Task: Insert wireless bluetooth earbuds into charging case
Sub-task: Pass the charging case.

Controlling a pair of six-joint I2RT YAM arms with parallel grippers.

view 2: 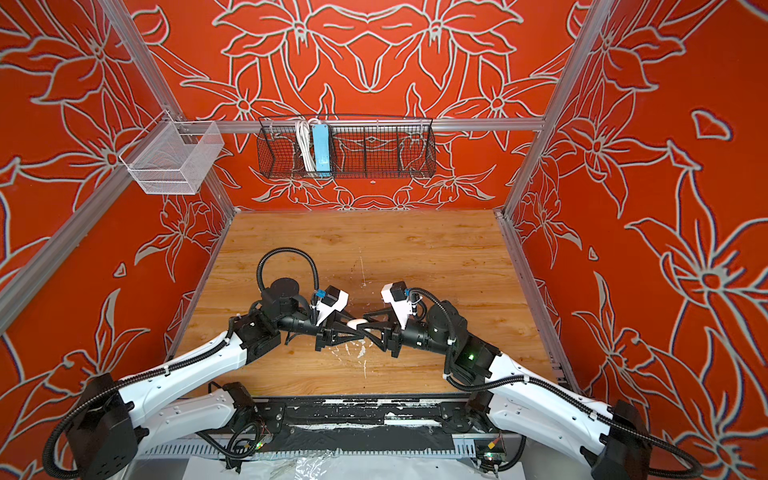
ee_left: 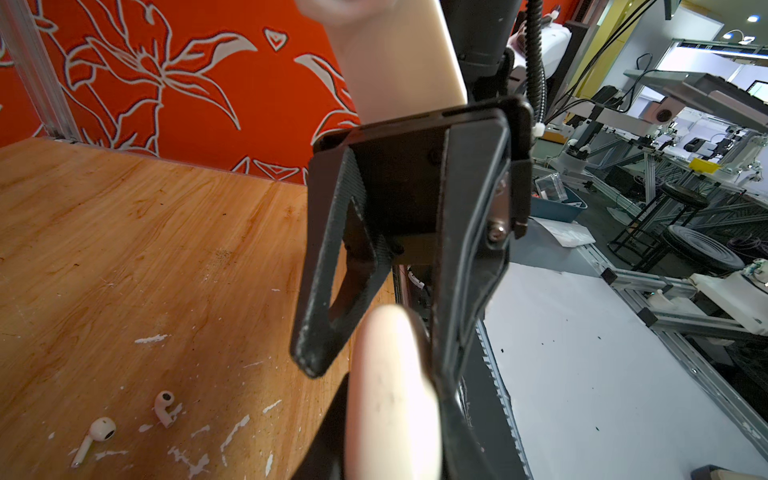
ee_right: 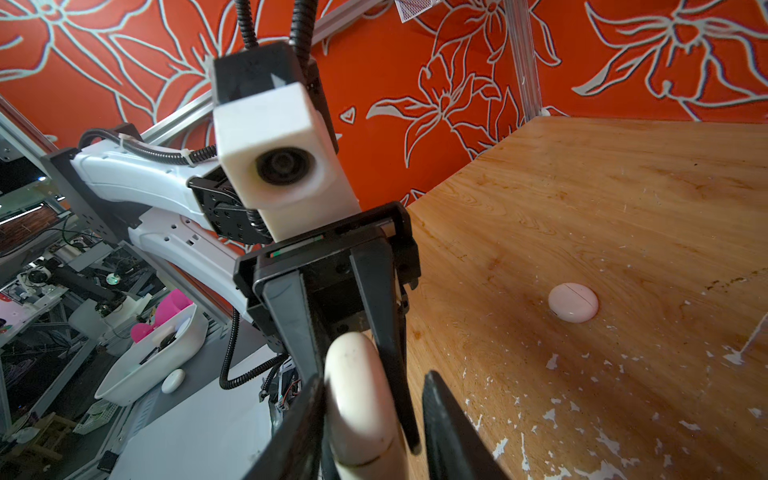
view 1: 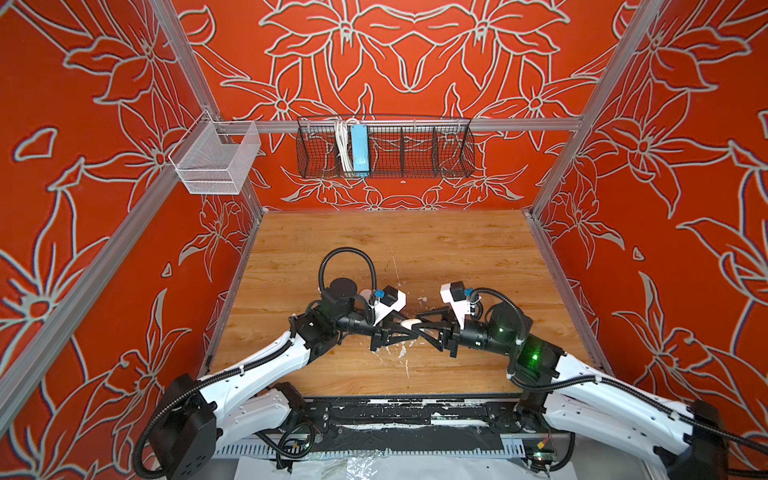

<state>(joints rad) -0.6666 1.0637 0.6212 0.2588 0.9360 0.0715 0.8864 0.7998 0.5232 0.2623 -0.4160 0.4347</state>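
From where I stand this looks like the case-opening step, with no earbud on its way in yet. The charging case [view 1: 409, 323] is held up between the two arms, which meet head-on over the near half of the counter [view 1: 415, 249]. The left gripper [ee_right: 361, 399] is clamped on it, a finger on each side. The right gripper [ee_left: 384, 357] has its jaws apart, one on either side of the case. Whether either of the right gripper's pads touches the shell I cannot make out, as the close views are too crowded there.

The case is a pale, pinkish-white pebble, smooth, rounded and a little scuffed. It is seen edge-on and its lid appears shut. One earbud [ee_left: 96, 432] and a second earbud [ee_left: 166, 405] lie loose on the counter among white paint flecks [ee_left: 235, 430]. Both are pale, with short stems and a dark opening, and they sit near each other but apart from the held case. A second case [ee_right: 573, 303], closed, sits flat on the wood further off.

My guess is that the next move needs the right gripper to find the lid's lip and lever it up. The left would have to hold the base firm, since that slick, rounded shell could easily twist or slip.
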